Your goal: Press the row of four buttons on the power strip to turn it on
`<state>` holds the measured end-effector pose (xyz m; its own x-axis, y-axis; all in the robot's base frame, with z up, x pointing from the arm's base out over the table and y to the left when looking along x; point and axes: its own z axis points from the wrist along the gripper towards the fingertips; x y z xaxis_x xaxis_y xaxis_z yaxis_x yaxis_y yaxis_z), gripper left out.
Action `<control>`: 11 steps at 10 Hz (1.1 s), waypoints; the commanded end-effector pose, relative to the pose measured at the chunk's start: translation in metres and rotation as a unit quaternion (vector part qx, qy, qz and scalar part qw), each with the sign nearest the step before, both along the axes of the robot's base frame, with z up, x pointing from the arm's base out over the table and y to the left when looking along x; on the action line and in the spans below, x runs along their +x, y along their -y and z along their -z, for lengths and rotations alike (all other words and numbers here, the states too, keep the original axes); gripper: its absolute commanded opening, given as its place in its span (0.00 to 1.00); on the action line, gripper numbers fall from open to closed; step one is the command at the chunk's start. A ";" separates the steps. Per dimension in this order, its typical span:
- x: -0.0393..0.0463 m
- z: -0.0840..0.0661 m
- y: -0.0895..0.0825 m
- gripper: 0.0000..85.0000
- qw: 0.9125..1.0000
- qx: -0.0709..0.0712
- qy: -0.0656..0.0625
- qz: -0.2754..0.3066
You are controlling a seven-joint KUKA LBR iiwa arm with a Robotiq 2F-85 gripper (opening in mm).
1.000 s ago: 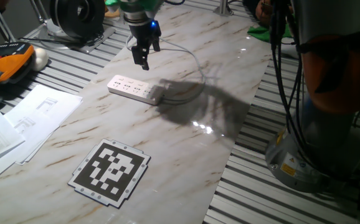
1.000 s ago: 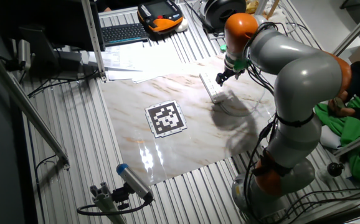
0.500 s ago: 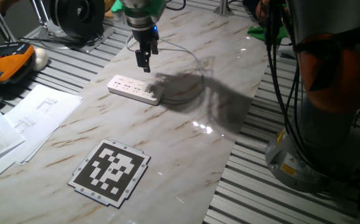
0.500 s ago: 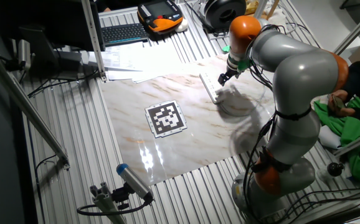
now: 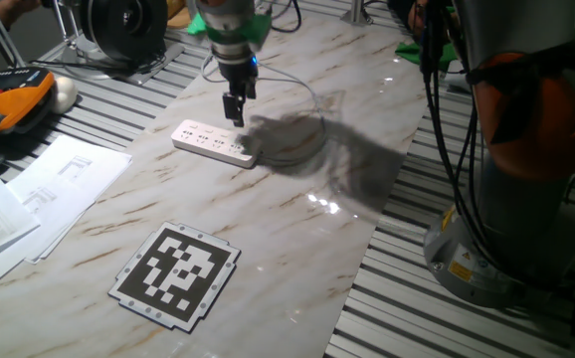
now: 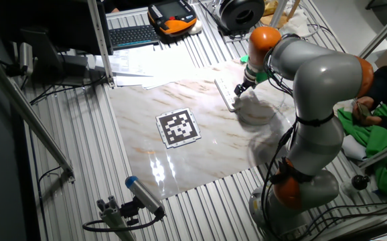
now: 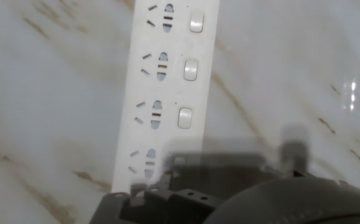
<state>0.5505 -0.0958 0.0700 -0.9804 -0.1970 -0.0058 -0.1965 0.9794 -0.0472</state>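
The white power strip (image 5: pixel 211 141) lies flat on the marble table (image 5: pixel 297 229), and its thin cable loops off to the right. My gripper (image 5: pixel 236 115) hangs just above the strip's right end, fingers pointing down. The other fixed view shows the gripper (image 6: pixel 239 89) at the edge of the power strip (image 6: pixel 225 94). In the hand view the power strip (image 7: pixel 167 93) runs up the frame. Three of the four buttons (image 7: pixel 190 70) show as white rounded squares along its right side. The gripper (image 7: pixel 220 168) is a dark blur covering the strip's near end. There is a wide gap between its fingertips.
A black-and-white marker board (image 5: pixel 176 273) lies nearer the front of the table. Paper sheets (image 5: pixel 54 179) and an orange-black pendant (image 5: pixel 14 99) sit to the left. The arm's base (image 5: pixel 506 229) stands at the right. A keyboard (image 6: pixel 133 35) lies at the far side.
The gripper has moved down and slightly right, from well above the strip to just over its right end. The strip has not moved.
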 end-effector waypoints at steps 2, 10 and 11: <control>0.0014 0.012 0.000 1.00 1.000 0.005 0.007 0.000; 0.0001 0.031 0.010 1.00 1.000 0.016 0.015 -0.004; 0.0002 0.032 0.010 1.00 1.000 0.018 0.014 -0.005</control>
<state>0.5508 -0.1061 0.0377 -0.9779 -0.2050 -0.0413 -0.2044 0.9787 -0.0177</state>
